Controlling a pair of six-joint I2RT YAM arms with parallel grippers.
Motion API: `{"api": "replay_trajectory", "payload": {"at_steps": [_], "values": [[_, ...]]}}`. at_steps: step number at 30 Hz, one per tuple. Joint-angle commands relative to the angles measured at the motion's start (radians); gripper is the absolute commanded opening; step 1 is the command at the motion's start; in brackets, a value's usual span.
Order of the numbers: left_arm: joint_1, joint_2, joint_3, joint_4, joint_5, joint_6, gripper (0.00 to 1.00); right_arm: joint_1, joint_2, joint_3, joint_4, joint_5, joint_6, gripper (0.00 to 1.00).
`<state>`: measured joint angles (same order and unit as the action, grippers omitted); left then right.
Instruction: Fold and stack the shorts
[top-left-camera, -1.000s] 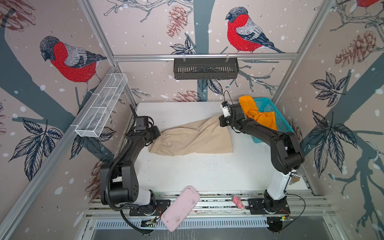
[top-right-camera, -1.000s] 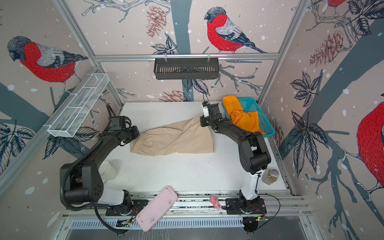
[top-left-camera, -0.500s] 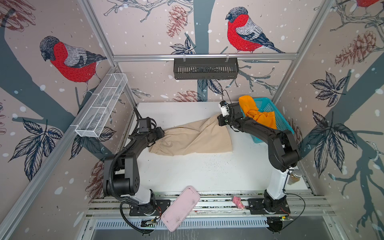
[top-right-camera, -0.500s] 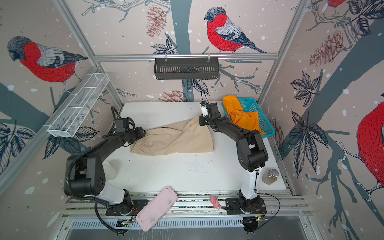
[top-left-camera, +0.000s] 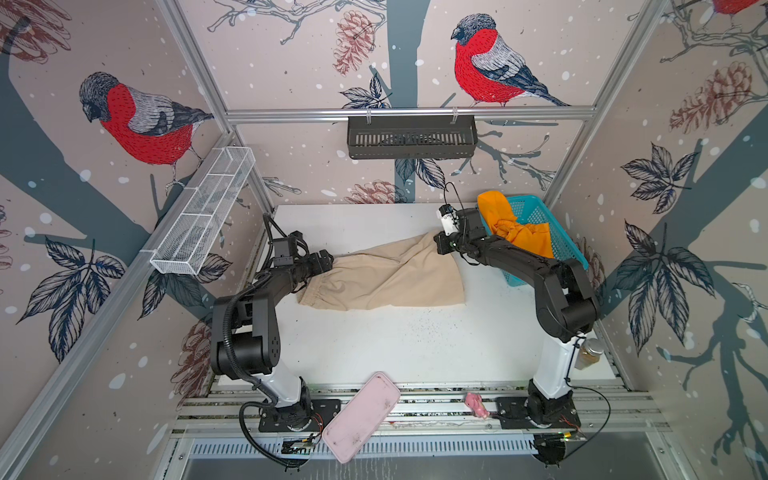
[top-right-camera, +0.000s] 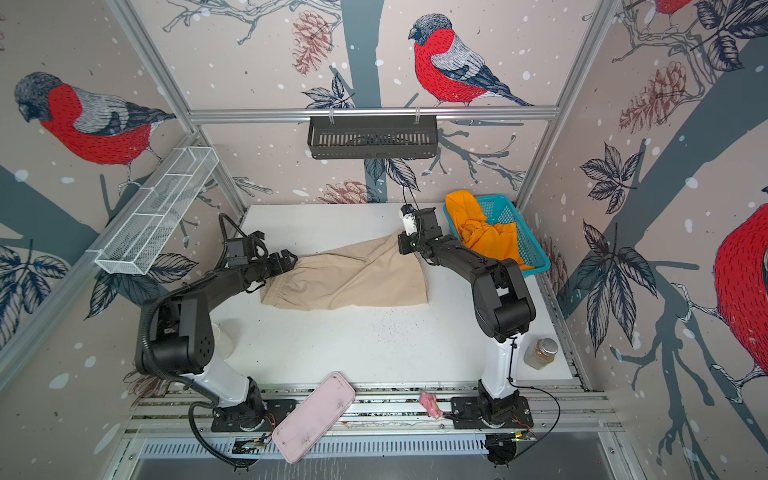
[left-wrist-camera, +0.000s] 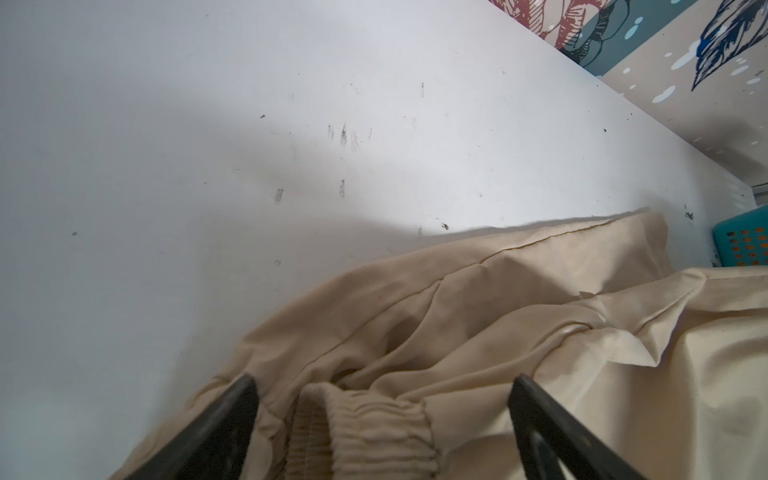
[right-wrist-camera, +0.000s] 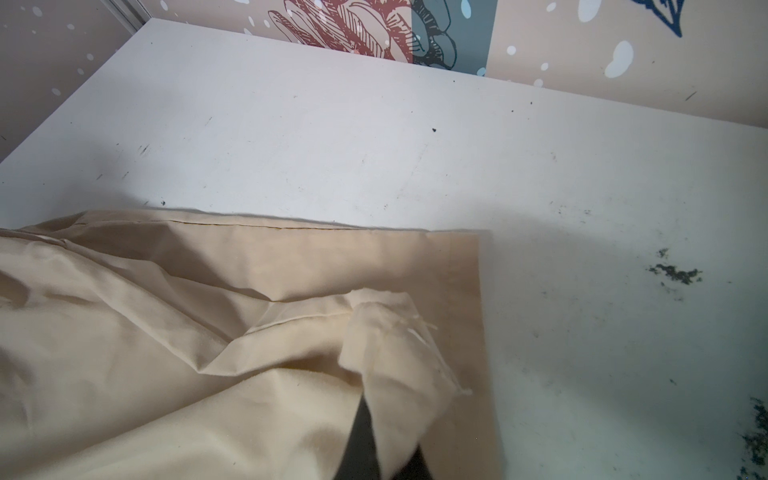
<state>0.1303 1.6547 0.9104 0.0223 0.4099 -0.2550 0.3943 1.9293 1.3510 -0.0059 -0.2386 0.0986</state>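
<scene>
- beige shorts (top-left-camera: 386, 276) lie spread on the white table (top-left-camera: 395, 345), wrinkled, waistband at the left arm's end, leg hems at the right arm's end.
- left gripper (left-wrist-camera: 382, 386) spread wide; the gathered waistband sits between its fingers (left-wrist-camera: 232, 419), not clamped.
- right gripper (right-wrist-camera: 365, 411) pressed together, pinching 1 hem corner of the beige shorts.
- orange shorts (top-left-camera: 519, 237) bunched in the teal basket (top-left-camera: 534, 210) at back right, partly over its rim.

Seen from above: black jointed left arm (top-left-camera: 266, 291) folded at the elbow, forearm held low and reaching inward. left pincer (top-left-camera: 327, 262) jaws spread wide, black fingers (left-wrist-camera: 232, 415) well apart in the wrist view. Black jointed right arm (top-left-camera: 540, 270) stretched forward and inward. right pincer (top-left-camera: 441, 247) clamped tight on a corner of the beige cloth shorts (top-left-camera: 395, 278).
</scene>
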Motion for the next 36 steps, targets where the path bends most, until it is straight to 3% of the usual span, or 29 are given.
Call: {"api": "replay_trajectory", "payload": {"at_steps": [1,4,7,9,12,13,15,16,25,32,34,35,36], "values": [[0.002,0.01,-0.011,0.066,0.148,0.016,0.96,-0.005,-0.001,-0.001,0.018,-0.016,-0.01,0.04],[-0.002,-0.004,-0.046,0.087,0.195,0.004,0.95,-0.014,0.002,-0.006,0.03,-0.036,0.001,0.04],[-0.016,-0.008,-0.047,0.033,0.141,-0.006,0.9,-0.024,0.009,-0.009,0.043,-0.056,0.015,0.04],[-0.02,-0.001,-0.035,-0.021,0.095,-0.03,0.8,-0.025,0.011,-0.005,0.041,-0.057,0.013,0.04],[-0.019,-0.002,-0.026,-0.063,0.083,-0.068,0.56,-0.025,0.011,-0.002,0.043,-0.058,0.012,0.03],[-0.02,-0.005,-0.014,-0.091,0.059,-0.077,0.44,-0.025,0.01,0.0,0.043,-0.057,0.01,0.03],[-0.019,-0.017,0.022,-0.169,-0.005,-0.087,0.1,-0.023,0.013,0.007,0.04,-0.061,0.008,0.03],[-0.02,-0.025,0.041,-0.208,-0.042,-0.087,0.0,-0.022,0.014,0.01,0.038,-0.061,0.006,0.03],[-0.021,-0.105,0.078,-0.381,-0.253,-0.103,0.0,-0.002,0.034,0.064,-0.004,-0.025,-0.018,0.03],[-0.034,-0.127,0.082,-0.445,-0.332,-0.126,0.0,0.019,0.051,0.106,-0.049,0.026,-0.048,0.05],[-0.034,-0.154,0.079,-0.43,-0.333,-0.13,0.0,0.021,0.054,0.106,-0.04,0.023,-0.045,0.12],[-0.034,-0.157,0.078,-0.427,-0.338,-0.132,0.0,0.021,0.06,0.11,-0.036,0.018,-0.043,0.19],[-0.034,-0.16,0.076,-0.426,-0.35,-0.133,0.0,0.021,0.072,0.117,-0.032,0.014,-0.041,0.32]]}}
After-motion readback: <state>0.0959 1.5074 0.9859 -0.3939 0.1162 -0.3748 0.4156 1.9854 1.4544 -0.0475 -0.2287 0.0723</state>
